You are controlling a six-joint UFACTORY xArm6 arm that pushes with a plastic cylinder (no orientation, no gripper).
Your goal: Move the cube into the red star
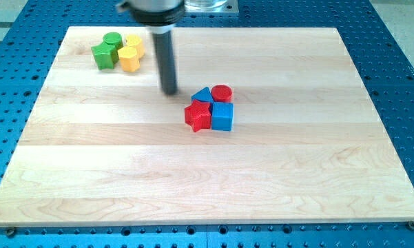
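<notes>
The blue cube [222, 116] is seen near the middle of the table [207, 179], pressed against the red star [198, 116] on its left, its faces roughly square to the table's edges. A blue triangle [203, 95] and red cylinder [222, 93] are packed just above them. Open wood is left below and to the right. My tip [169, 91] is placed up-left of the cluster, apart; no claw is carried. Green and yellow blocks [118, 52] are grouped at the top-left corner.

Straight dark rod hanging down from the mount at the view's top, near upright, leaning slightly toward the view's right. My tip [169, 92] resting on the board, left of centre in the upper half.
</notes>
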